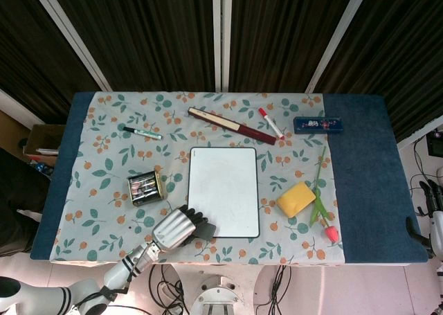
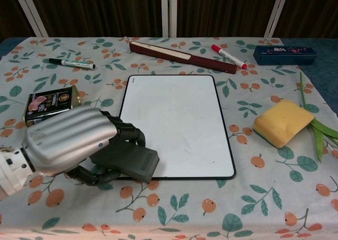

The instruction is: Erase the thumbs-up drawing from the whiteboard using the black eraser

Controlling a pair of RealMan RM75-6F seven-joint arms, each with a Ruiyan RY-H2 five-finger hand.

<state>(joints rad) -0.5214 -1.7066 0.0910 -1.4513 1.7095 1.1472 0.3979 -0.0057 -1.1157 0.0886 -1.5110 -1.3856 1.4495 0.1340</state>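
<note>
A floral-print tablecloth with orange fruit and green leaves [image 2: 174,208] is spread over the table, and on it, near centre, the white rectangular whiteboard with a black rim [image 2: 174,121] is laid with its long axis running away from the robot. The board surface is seen as almost blank; only faint smudges are made out, and no clear thumbs-up outline can be told in either view.

The silver left hand with dark fingers [image 2: 74,142] is placed at the board's near left corner. Its fingers [image 2: 127,132] are curled over the black block eraser [image 2: 129,161], which is held from above, thumb side tucked under at the near edge. The eraser is set with its long axis roughly across the board's width, its far end overlapping the near left corner of the board and pointing rightward along the board's near edge. So the remaining board area lies ahead and to the right of the fingers; any further stroke is judged to need a push away and rightward. In the head view the same hand [image 1: 173,228] is seen at that corner.

Only a dark piece of the right arm is glimpsed at the frame edge in the head view, far from the board; the state of the right hand cannot be told. The left hand is clearly the nearer one.
</note>
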